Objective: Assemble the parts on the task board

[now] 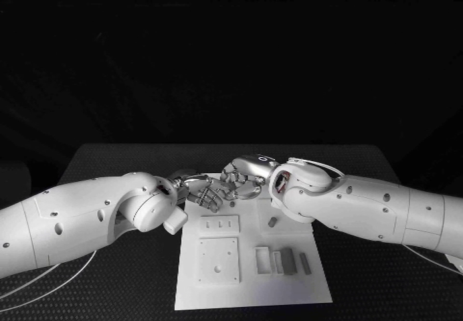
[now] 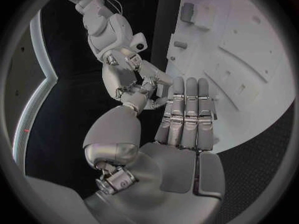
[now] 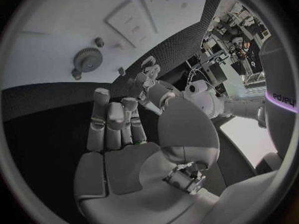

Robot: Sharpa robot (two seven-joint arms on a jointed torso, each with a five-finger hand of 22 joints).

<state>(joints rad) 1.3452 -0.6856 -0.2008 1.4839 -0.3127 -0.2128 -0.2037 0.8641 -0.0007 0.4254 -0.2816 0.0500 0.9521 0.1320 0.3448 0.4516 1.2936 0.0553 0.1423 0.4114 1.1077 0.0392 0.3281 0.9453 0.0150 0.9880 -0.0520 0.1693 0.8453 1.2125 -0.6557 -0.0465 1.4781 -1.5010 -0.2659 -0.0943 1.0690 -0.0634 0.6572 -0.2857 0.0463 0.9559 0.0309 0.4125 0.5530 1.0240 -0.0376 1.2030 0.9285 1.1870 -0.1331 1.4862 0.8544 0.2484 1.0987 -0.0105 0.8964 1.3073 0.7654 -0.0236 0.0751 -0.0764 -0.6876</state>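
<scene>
The white task board [image 1: 253,284] lies in the middle of the table. My left hand [image 1: 198,194] and right hand [image 1: 241,177] meet fingertip to fingertip over its far edge. The left wrist view has my left hand [image 2: 185,120] with its fingers straight and side by side, and the right hand [image 2: 132,79] close to its thumb. Seen from the right wrist, the right hand [image 3: 118,129] has straight fingers and a bare palm, and the left hand [image 3: 149,82] is just beyond them. I see a small part at the right hand's fingertips. A grey gear [image 3: 87,59] and a small grey piece [image 1: 273,221] lie on the board.
Several grey bars [image 1: 288,261] lie side by side on the board's near right part, next to white raised blocks [image 1: 218,259]. Small pegs [image 3: 99,42] stand near the gear. Both forearms cross the board's far corners.
</scene>
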